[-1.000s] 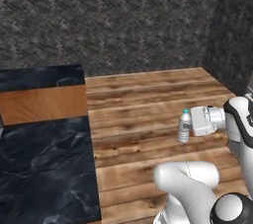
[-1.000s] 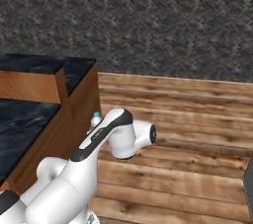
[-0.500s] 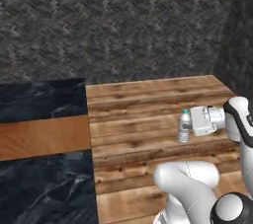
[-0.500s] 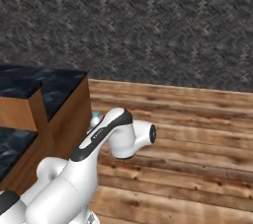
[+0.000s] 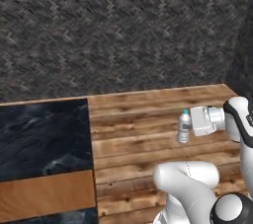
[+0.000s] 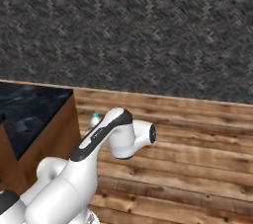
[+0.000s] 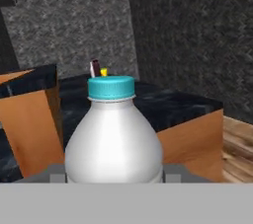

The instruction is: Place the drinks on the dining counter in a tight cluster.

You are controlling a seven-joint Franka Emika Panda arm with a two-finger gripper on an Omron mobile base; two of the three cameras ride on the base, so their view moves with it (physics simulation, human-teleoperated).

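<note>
We carry the clear bottle (image 5: 184, 127) with the light-blue cap upright, our gripper (image 5: 189, 124) clamped on its body, out over the wood floor (image 5: 138, 119) and well apart from the dining counter (image 5: 44, 139) at nine o'clock in the left base view. In the hand view, at twelve o'clock past the cap, a dark bottle (image 7: 95, 68) seems to stand on the counter already. By our reckoning this drink is not yet placed; the tan one we cannot place.
</note>
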